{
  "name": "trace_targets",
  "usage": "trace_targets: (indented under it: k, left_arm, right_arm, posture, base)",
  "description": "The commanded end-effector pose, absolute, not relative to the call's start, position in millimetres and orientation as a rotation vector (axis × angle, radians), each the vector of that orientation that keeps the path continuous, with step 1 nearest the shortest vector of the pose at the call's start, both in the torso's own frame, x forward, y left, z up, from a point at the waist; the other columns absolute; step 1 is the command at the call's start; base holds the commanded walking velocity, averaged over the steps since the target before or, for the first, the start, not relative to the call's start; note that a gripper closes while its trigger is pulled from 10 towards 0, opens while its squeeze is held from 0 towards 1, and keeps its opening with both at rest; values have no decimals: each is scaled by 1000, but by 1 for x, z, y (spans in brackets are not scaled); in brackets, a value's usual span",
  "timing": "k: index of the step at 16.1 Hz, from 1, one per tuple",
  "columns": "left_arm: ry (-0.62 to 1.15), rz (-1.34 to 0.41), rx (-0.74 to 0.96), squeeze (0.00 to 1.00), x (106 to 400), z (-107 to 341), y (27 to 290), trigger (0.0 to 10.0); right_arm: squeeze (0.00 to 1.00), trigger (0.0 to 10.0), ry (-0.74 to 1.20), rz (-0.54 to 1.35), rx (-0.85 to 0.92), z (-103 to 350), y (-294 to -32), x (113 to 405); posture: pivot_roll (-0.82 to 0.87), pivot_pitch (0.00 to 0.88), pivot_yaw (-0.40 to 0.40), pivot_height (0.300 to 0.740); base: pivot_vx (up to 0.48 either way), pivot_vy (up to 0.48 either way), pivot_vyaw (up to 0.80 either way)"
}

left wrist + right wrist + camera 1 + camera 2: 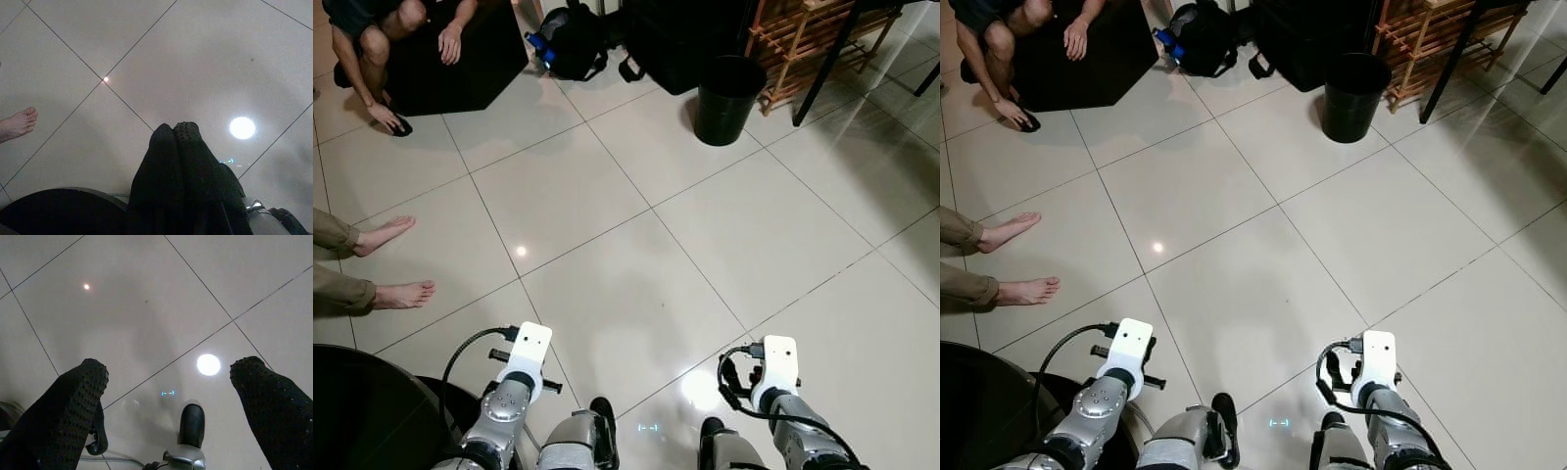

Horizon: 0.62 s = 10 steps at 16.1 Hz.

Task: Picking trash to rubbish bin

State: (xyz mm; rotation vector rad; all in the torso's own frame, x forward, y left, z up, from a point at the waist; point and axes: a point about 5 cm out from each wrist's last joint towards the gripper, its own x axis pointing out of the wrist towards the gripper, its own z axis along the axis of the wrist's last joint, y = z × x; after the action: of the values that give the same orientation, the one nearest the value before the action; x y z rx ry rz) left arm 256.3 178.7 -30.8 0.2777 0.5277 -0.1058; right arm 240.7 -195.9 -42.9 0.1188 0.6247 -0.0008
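Rubbish bin (728, 98), black and round, stands on the tiled floor (607, 245) in the upper right of the frame, beside a wooden rack (803, 39). Left gripper (174, 134) hangs low with its fingers pressed together, holding nothing. Right gripper (171, 377) has fingers spread wide. A person's bare feet (391, 264) lie at left.
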Motion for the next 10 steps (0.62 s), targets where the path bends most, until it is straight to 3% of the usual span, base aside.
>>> trace_targets:
  k: [1,7,8,9,10]
  left_arm:
    - [582,-99,277,0,245,-40,184,10000]
    - [582,-99,277,0,245,-40,184,10000]
    - [581,-99,276,0,245,-40,184,10000]
    - [576,-90,252,0,249,-37,183,10000]
    - [574,-85,242,0,251,-36,183,10000]
  right_arm:
    - [0,10000,677,-7,123,-51,-195,230]
    - [0,10000,677,-7,123,-51,-195,230]
    - [0,10000,682,-7,110,-52,-195,230]
    - [0,10000,645,22,110,-49,-191,233]
    - [0,10000,625,35,114,-47,-190,234]
  posture:
    - [75,271,111,740]
    - [75,271,111,740]
    - [0,0,0,740]
    - [81,273,113,740]
    - [81,274,114,740]
  base:
    - [0,0,0]
    - [0,0,0]
    - [0,0,0]
    - [0,0,0]
    - [0,0,0]
